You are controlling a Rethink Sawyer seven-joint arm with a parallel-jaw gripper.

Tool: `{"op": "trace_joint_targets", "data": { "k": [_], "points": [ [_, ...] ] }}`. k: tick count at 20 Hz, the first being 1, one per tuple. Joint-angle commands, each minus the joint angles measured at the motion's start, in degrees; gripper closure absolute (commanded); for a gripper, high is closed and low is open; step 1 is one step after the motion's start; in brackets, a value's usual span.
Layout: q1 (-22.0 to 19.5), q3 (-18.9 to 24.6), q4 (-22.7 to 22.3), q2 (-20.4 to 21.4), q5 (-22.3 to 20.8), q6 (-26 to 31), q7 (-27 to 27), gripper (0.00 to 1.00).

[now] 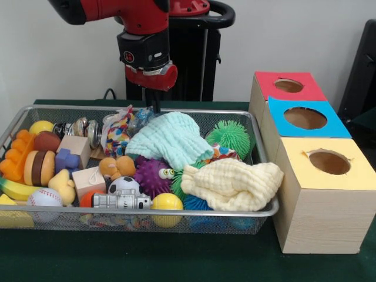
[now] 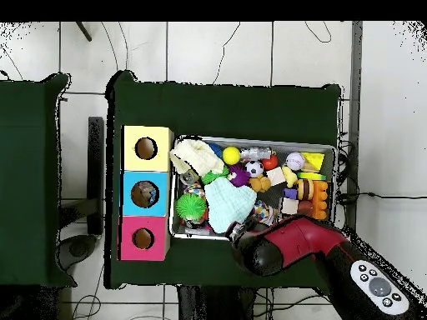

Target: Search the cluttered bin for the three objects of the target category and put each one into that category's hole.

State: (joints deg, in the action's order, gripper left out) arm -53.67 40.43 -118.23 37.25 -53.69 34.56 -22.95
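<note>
Wire bin [image 1: 267, 208] heaped with toys. Three boxes [image 1: 320, 200] alongside it, one round hole each: red, blue, yellow tops. Two cloths in the bin, mint [image 1: 170, 140] beside yellow [image 1: 232, 185]. At least three baseball-size balls, several spiky ones. Gripper [image 1: 154, 97] hangs above the bin's far rim; fingers reach down into the bin, closed, by a clear plastic bag with blue pieces; can't tell whether anything is held.
</note>
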Motion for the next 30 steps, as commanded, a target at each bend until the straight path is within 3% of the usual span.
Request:
{"op": "trace_joint_targets", "data": {
  "k": [1, 6, 11, 15, 30],
  "points": [
    [0.09, -1.58, 6.02, -1.16, -4.0, -2.38, 6.82, 1.0],
    [0.05, -1.39, 5.89, -1.19, -3.46, -2.05, 6.7, 1.0],
    [-1.71, 1.09, 4.09, -0.1, 0.41, -0.49, 5.22, 1.0],
    [-3.69, 3.99, 0.8, 4.59, 5.4, 2.67, 3.81, 1.0],
    [-5.14, 7.31, -6.0, 13.85, 13.18, 3.83, 4.49, 1.0]
  ]
}}
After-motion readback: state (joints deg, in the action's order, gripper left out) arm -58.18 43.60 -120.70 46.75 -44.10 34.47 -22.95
